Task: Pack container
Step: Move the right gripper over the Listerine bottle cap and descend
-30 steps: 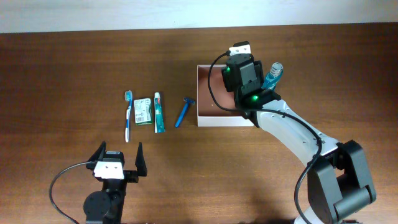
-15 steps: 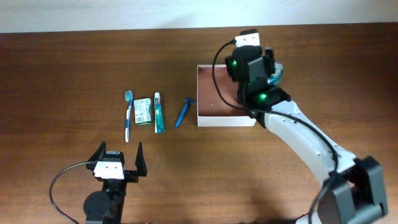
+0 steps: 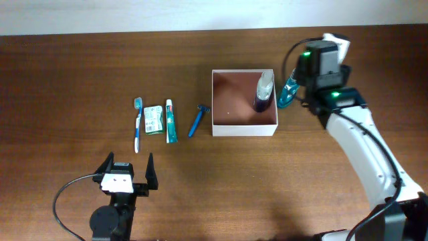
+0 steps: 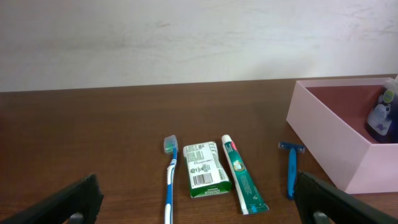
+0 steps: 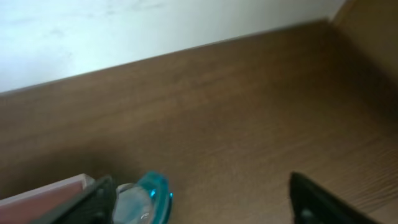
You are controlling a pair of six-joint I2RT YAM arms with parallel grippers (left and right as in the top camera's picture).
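White container (image 3: 244,130) reddish-brown inside, blue razor (image 3: 196,121), green-white packet (image 3: 154,119)

Robot lab bench: bare brown wooden tabletop (image 3: 67,73) against a plain white wall (image 4: 186,37), right arm (image 3: 364,150) and left arm (image 3: 114,207) trailing black cable (image 3: 61,197), toothbrush (image 3: 138,124), toothpaste (image 3: 170,120), razor (image 3: 196,120) in a neat row.

The right wrist view is blurred: the cap of the translucent blue plastic bottle (image 5: 144,194), a corner of the square white cardboard box (image 5: 56,190) and the dark fingers (image 5: 93,202) of the right gripper (image 5: 200,183) all run off the bottom edge. From above, that gripper is hidden under its black wrist housing (image 3: 319,60). In the left wrist view the right edge cuts the box, whose wall hides the base of the dark purple bottle with a pale top (image 4: 380,115). The blue-and-white plastic toothbrush (image 4: 170,180) runs off the bottom, and the print on the small green-and-white packet (image 4: 205,169) is too small to read.
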